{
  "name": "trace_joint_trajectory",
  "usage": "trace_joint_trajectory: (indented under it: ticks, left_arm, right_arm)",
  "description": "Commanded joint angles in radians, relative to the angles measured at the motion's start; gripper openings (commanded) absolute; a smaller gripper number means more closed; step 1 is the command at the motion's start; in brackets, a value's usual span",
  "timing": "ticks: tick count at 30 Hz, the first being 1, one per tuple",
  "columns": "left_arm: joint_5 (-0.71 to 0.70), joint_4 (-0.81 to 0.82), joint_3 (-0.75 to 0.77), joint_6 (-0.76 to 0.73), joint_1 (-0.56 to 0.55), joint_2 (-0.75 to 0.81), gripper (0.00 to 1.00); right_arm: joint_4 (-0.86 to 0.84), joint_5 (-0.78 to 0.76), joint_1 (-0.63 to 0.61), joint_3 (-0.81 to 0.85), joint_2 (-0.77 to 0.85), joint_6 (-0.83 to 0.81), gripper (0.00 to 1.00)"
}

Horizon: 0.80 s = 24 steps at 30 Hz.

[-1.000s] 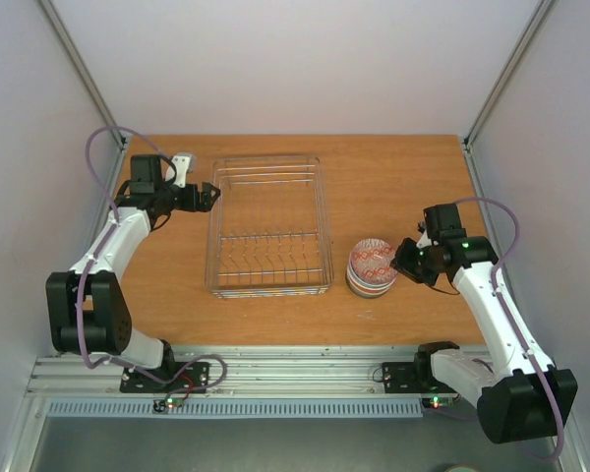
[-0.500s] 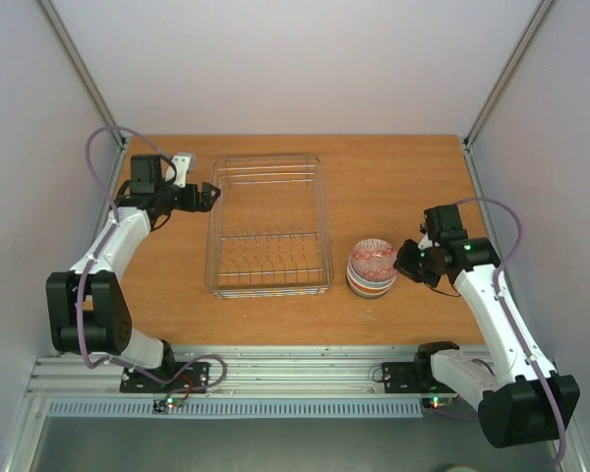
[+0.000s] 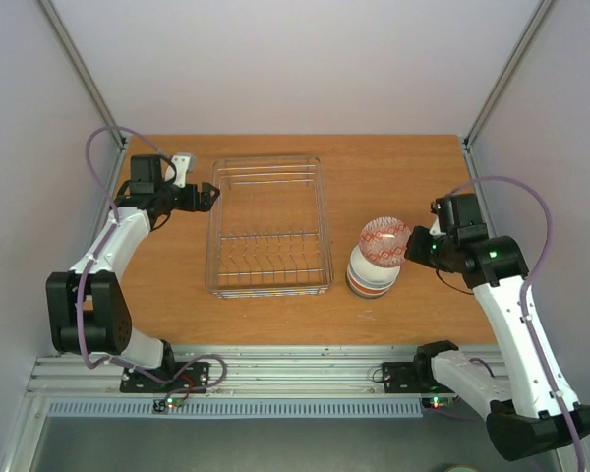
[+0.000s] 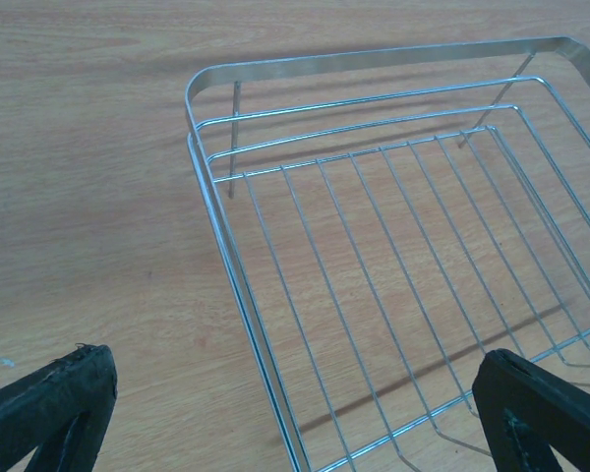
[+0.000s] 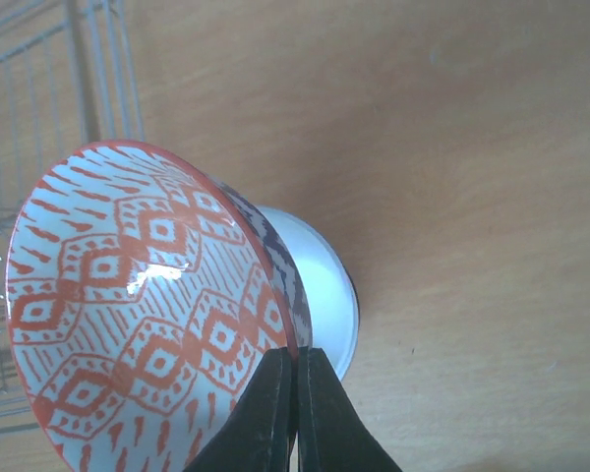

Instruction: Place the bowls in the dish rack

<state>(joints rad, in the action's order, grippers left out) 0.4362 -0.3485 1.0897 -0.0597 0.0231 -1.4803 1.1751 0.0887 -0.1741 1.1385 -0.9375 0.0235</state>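
My right gripper (image 3: 413, 248) is shut on the rim of the red-patterned bowl (image 3: 384, 240) and holds it tilted above the stack of bowls (image 3: 371, 279). In the right wrist view the fingers (image 5: 297, 413) pinch the rim of the red-patterned bowl (image 5: 138, 324), with a white bowl (image 5: 324, 285) of the stack just below it. The silver wire dish rack (image 3: 269, 225) stands to the left of the stack and holds no bowl. My left gripper (image 3: 212, 197) is open at the rack's far left rim, its fingertips (image 4: 49, 403) well above the rack's rim (image 4: 231, 285).
The wooden table (image 3: 383, 177) is bounded by grey walls left and right, with metal posts at the back corners. The arm bases sit on a rail (image 3: 295, 374) at the near edge.
My right gripper has lifted the red-patterned bowl off the stack and tilted it on edge. The right arm rose and swung a little to the right. The left arm has not moved.
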Motion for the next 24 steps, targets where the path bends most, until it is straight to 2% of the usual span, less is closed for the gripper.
trace_joint_trajectory:
  ticks: [1, 9, 12, 18, 24]
  left_arm:
    - [-0.043, 0.020, 0.001, -0.001, 0.005, -0.003, 0.99]
    - [-0.154, 0.002, 0.013, -0.011, 0.003, 0.030, 1.00]
    - [-0.175, 0.002, 0.015, -0.017, 0.003, 0.046, 1.00]
    - [-0.174, 0.003, 0.013, -0.014, 0.003, 0.059, 0.99]
    - [-0.197, -0.008, 0.028, 0.003, 0.003, 0.055, 0.99]
  right_arm:
    - [0.019, -0.199, -0.123, 0.136, -0.051, -0.068, 0.01]
    - [0.175, -0.753, -0.533, 0.466, -0.401, -0.057, 0.01]
    - [0.261, -0.928, -0.634, 0.596, -0.554, -0.028, 0.01]
    - [0.366, -1.089, -0.736, 0.777, -0.759, 0.035, 0.01]
    - [0.560, -1.201, -0.818, 0.951, -0.938, 0.147, 0.01]
